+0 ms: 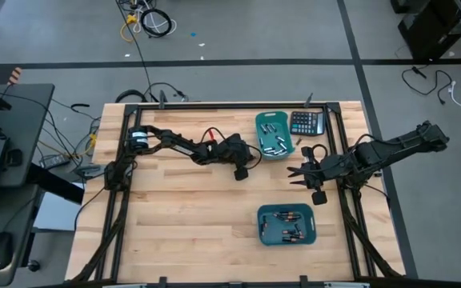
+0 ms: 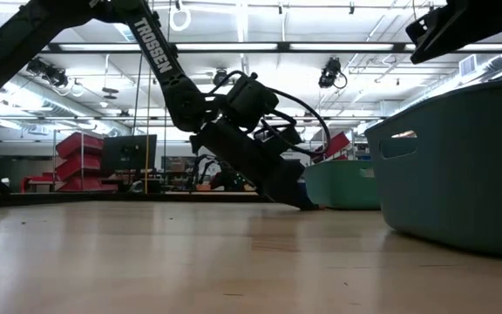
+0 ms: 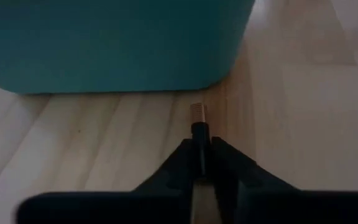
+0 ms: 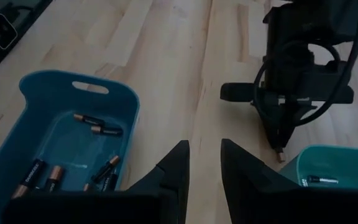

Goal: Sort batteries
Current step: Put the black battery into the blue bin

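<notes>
Looking down from above, you see the wooden desk [image 1: 190, 216] carrying two teal bins and both dark arms. The left arm stretches across from the far left side, and its tool [image 1: 241, 171] is tipped down to the desk surface just beside the far bin [image 1: 272, 134]. The right arm reaches in from the right edge, and its tool [image 1: 296, 171] hovers between the two bins, fingers spread apart and holding nothing; your right wrist view shows clear wood in the gap between them.

The far bin sits next to a black calculator [image 1: 306, 122] and holds several silvery-grey batteries [image 1: 272, 142]. The near bin [image 1: 287, 225] holds dark batteries with copper-coloured ends [image 1: 288, 226].

In the left wrist view, you find the tool's fingers [image 3: 180, 163] pinched nearly together on a single slim battery [image 3: 197, 132], which points out past the fingertips toward the teal bin wall [image 3: 117, 43]. That battery's pale end rests low over the wood, near the bin's corner but apart from it.
</notes>
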